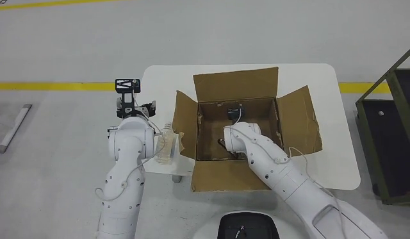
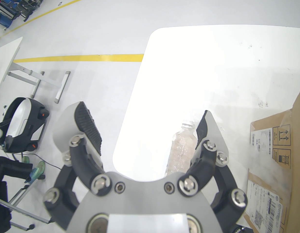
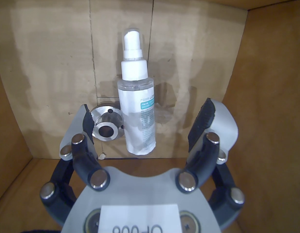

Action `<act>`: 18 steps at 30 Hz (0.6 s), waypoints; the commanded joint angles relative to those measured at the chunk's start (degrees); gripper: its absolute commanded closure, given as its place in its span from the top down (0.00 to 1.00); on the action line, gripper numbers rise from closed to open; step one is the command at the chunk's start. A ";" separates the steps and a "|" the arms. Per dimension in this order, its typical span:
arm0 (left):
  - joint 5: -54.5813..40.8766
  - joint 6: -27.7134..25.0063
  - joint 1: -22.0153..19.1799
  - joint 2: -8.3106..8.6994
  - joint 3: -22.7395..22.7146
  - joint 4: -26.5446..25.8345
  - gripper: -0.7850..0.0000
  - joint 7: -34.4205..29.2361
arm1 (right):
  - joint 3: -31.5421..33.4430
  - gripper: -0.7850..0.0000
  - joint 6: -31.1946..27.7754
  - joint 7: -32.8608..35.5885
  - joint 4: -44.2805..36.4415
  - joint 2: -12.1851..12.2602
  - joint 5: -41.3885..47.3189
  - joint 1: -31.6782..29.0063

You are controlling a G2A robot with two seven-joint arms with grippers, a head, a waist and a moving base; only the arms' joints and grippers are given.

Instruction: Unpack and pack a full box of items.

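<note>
Cardboard box (image 1: pixel 237 84) stands open on the table (image 1: pixel 333 98); I judge unpacking nearly done. Left gripper (image 2: pixel 142 112) hangs spread wide and empty over the table edge. Right gripper (image 3: pixel 147 105) is inside the box, also wide and empty. Clear bottle (image 2: pixel 181 146) lies outside, just beside the box. Spray bottle (image 3: pixel 137 112) and steel flange (image 3: pixel 107 126) are left inside, side by side.

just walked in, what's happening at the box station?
The right gripper is open inside the cardboard box, poised over a spray bottle and a metal flange lying on the box floor; neither is gripped. The left gripper is open and empty above the table edge, beside a clear plastic bottle lying outside the box.
</note>
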 commanded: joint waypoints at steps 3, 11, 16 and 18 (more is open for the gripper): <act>0.00 0.00 0.00 0.00 0.00 0.00 1.00 0.00 | 0.40 1.00 0.29 -0.30 2.09 -0.52 0.96 0.41; 0.00 0.00 0.00 0.00 0.00 0.00 1.00 0.00 | 1.07 0.85 0.67 -2.12 5.58 -1.50 3.10 1.94; 0.00 0.00 0.00 0.00 0.00 0.00 1.00 0.00 | 1.80 0.76 1.01 -3.59 7.62 -2.00 4.65 2.89; 0.00 0.00 0.00 0.00 0.00 0.00 1.00 0.00 | 1.85 0.74 0.98 -4.03 8.37 -2.22 4.98 3.27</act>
